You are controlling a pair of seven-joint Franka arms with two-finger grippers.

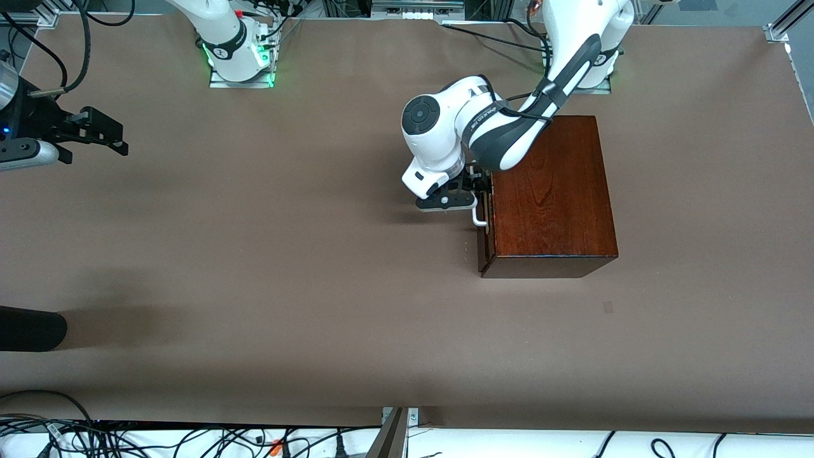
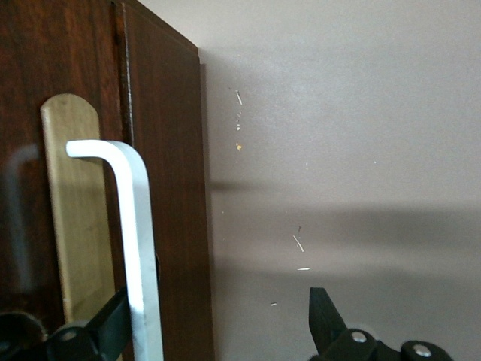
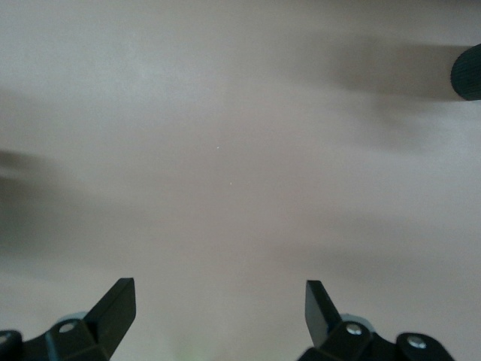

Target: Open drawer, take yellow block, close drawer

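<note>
The reddish-brown wooden box (image 1: 553,191) stands on the table toward the left arm's end. Its drawer (image 1: 486,245) faces the right arm's end and looks shut or nearly so, with the white bar handle (image 1: 478,216) on its dark front. My left gripper (image 1: 472,189) is open at the handle. In the left wrist view the handle (image 2: 139,226) stands between the jaws of my left gripper (image 2: 219,301), close against one finger (image 2: 113,320), in front of the drawer front (image 2: 169,188). My right gripper (image 1: 117,141) waits open and empty over bare table at the right arm's end; it also shows in its wrist view (image 3: 218,293). The yellow block is hidden.
A black rounded object (image 1: 32,327) pokes in at the table's edge at the right arm's end, also in the right wrist view (image 3: 467,71). Cables lie along the table's near edge (image 1: 191,439). Brown table (image 1: 286,254) spreads between the box and the right gripper.
</note>
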